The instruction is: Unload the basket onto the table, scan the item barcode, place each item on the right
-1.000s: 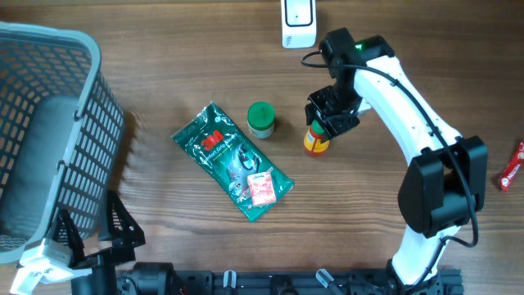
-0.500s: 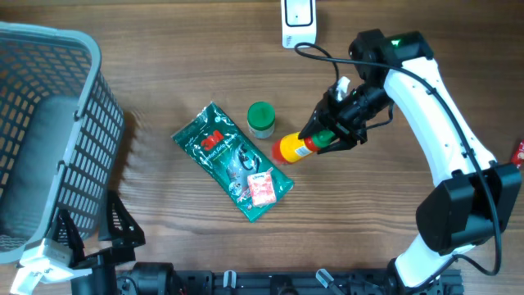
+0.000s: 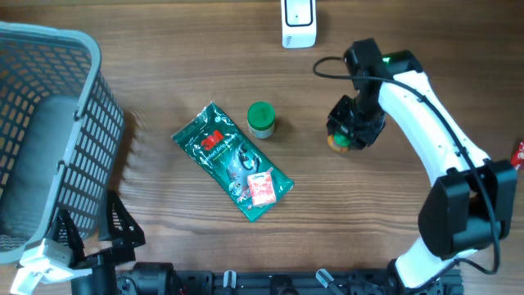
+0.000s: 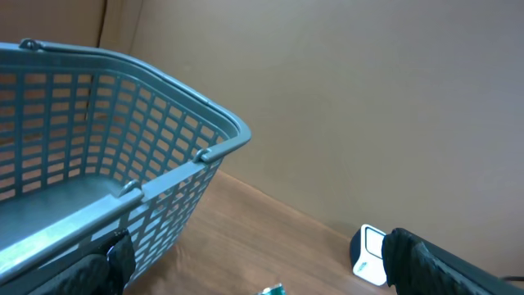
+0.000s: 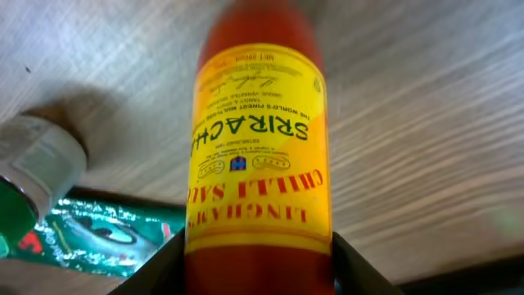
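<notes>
The right gripper point(image 3: 354, 129) is gripping the sriracha bottle point(image 5: 258, 139) by its upper body, one finger pressing each side. It is holding the bottle, seemingly standing on the worktop point(image 3: 393, 49), at about 5 o'clock from the scanner point(image 3: 297, 23). The label is facing the wrist camera, probably so that the barcode side can be turned toward the scanner at 12 o'clock. The left gripper point(image 3: 94, 233) is idling wide open at 7 o'clock beside the basket point(image 3: 49, 131), out of the way.
</notes>
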You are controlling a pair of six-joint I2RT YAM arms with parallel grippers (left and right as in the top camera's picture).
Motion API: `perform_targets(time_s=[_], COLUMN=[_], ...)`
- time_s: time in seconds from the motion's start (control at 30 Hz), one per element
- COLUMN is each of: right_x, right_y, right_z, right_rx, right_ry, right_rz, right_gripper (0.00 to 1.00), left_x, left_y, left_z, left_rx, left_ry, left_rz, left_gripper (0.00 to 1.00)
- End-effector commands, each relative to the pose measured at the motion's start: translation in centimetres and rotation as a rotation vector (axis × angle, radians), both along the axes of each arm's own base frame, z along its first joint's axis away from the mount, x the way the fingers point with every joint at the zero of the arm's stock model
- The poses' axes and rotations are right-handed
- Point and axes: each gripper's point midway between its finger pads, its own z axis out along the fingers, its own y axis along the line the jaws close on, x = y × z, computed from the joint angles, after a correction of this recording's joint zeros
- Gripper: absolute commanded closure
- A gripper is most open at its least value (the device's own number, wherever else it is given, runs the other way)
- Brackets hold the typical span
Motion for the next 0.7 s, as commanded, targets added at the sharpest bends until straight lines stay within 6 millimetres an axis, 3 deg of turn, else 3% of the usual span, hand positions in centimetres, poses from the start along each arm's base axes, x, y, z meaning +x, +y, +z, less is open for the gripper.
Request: perform_targets(time_s=[0.0, 0.07, 0.2, 0.37, 0.43, 0.47, 0.6, 0.67], right_x=[-1.0, -0.4, 1.3, 2.4, 2.7, 3.1, 4.8, 5.7], right_y=[0.9, 1.4, 0.7, -1.9, -2.2, -2.2, -4.7, -6.5], right_z=[-0.7, -0.2, 1.2, 1.4, 1.6, 2.3, 8.6, 11.1], right_rx=[0.049, 0.088, 0.119, 0.148, 0.165, 0.202, 0.212, 0.215], right_ry=[0.059, 0.048, -0.001, -0.012, -0.024, -0.047, -0.16, -0.227], right_rz=[-0.052, -0.068, -0.105, -0.171, -0.159, -0.128, -0.111, -0.179], right_gripper=[0.46, 0.42, 0.43, 0.42, 0.35, 0.27, 0.02, 0.0], left_x=[-0.1, -0.1, -0.1, -0.1, -0.1, -0.1, -0.1, -0.1], left_y=[0.0, 0.0, 0.0, 0.0, 0.0, 0.0, 0.0, 0.0], left_z=[0.1, 0.0, 0.1, 0.1, 0.0, 0.1, 0.1, 0.1], left_rx=[-0.005, -0.005, -0.005, -0.005, -0.005, -0.005, -0.005, -0.005], left_ry=[-0.006, -0.005, -0.006, -0.006, -0.005, -0.006, -0.006, -0.006], left_rz=[0.0, 0.0, 0.001, 0.001, 0.001, 0.001, 0.001, 0.001], left_gripper=[0.0, 0.0, 0.0, 0.0, 0.0, 0.0, 0.0, 0.0])
